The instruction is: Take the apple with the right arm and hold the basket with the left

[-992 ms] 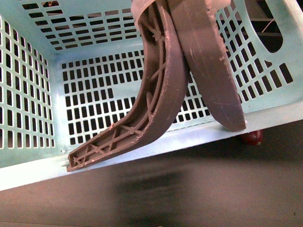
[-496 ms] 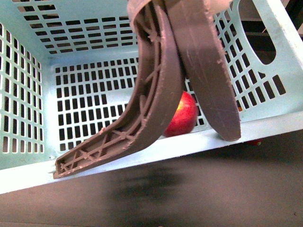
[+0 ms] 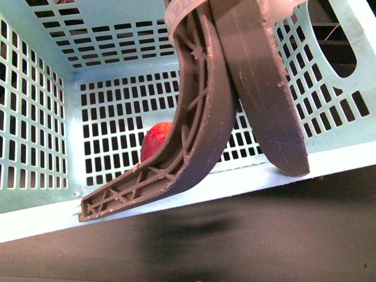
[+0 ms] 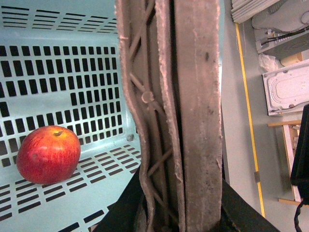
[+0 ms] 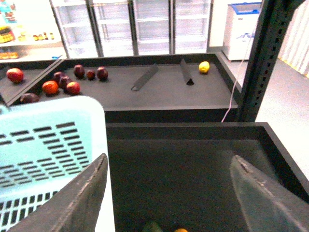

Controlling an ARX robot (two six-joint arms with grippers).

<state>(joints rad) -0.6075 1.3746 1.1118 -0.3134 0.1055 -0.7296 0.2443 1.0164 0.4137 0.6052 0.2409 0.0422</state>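
Legible writing: the lettering on the blue-and-white chest freezer point(image 5: 244, 24) behind my right end effector is too small to read.

Left end effector point(image 4: 181, 217): clamped narrow on the two curved brown-grey handles point(image 4: 193, 96) of the pale turquoise slotted plastic basket point(image 3: 35, 117). The handles are pressed flat together between my fingers and run lengthwise straight away from them. The ribbed underside of one handle is exposed. In the front view the basket hangs tilted.

Small round red apple with a yellow-tinged stem dimple point(image 4: 48, 153): inside the basket, resting on slotted plastic, off to one side of the gripped handles and well apart from my left end effector. Its dimple faces away from the slots it sits on. It is near-round, with no marked long axis. In the front view the ribbed handle partly hides it.

Right end effector point(image 5: 170, 159): spread wide, nothing between the fingers. It hangs over a black recessed surface point(image 5: 193, 159), with the basket wall just beside one finger. Red and dark round fruit point(image 5: 72, 87) and one yellow fruit point(image 5: 204, 66) lie on a black shelf beyond.
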